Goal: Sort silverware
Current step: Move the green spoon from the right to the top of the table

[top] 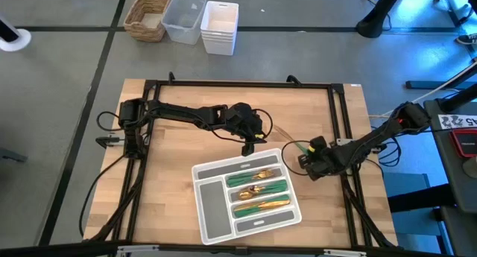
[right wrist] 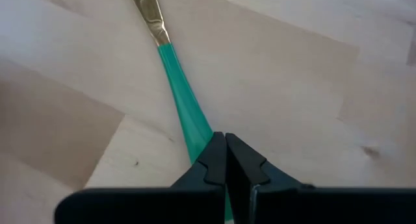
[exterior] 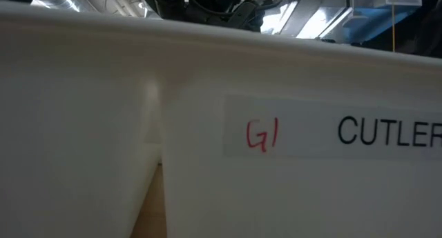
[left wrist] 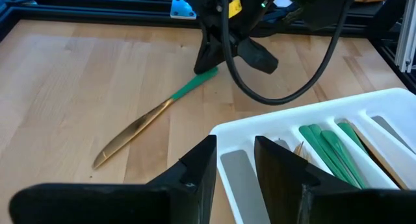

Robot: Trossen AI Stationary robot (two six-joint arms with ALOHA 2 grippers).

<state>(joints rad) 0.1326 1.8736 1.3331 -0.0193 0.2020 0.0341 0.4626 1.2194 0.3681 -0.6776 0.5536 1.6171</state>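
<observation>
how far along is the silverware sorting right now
Nearly done, it seems. Done: three tray compartments already hold green-handled silverware. In hand: the right pincer is shut on the green handle of a knife lying on the table beside the tray. The left pincer hovers open over the tray's edge, empty. Left: placing that knife; no other loose pieces show.

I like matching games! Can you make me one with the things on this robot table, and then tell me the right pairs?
Things:
1. knife
2. tray
3. left gripper
4. right gripper

States:
A. shut on a green handle
B. open, empty, hovering at the tray's edge
C. gold blade lying on the bare wood
D. white, with cutlery sorted in its slots

Pairs: 1-C, 2-D, 3-B, 4-A
</observation>
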